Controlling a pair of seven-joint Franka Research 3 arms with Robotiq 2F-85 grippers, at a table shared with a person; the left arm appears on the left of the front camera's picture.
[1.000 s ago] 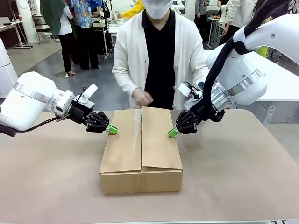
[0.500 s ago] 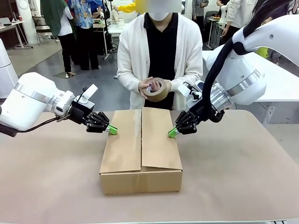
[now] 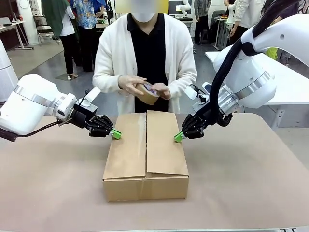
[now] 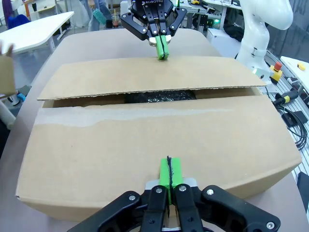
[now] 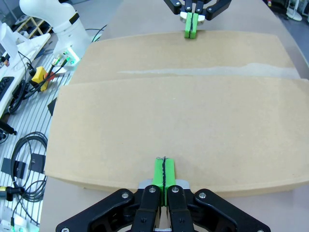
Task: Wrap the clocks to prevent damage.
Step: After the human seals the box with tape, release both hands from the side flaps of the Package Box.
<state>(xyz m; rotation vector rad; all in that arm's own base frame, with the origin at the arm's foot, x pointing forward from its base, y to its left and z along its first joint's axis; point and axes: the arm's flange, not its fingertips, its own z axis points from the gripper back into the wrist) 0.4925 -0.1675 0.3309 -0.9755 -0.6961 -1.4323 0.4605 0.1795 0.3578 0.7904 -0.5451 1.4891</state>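
We cannot identify the dark contents [image 4: 159,95] in the box [image 3: 145,159] gap; left fingers [image 3: 116,134] and right fingers [image 3: 178,137] are closed, empty; the tape roll [image 3: 147,94] has shifted left.

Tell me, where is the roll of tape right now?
In the front view, the tape roll is in the person's hands, up behind the far end of the cardboard box.

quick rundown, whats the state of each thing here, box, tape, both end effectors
box: flaps folded shut, seam not taped, narrow gap shows something dark inside
left end effector: shut, tip on the left flap at its outer edge
right end effector: shut, tip on the right flap at its outer edge
roll of tape: held in the person's hands, off the box
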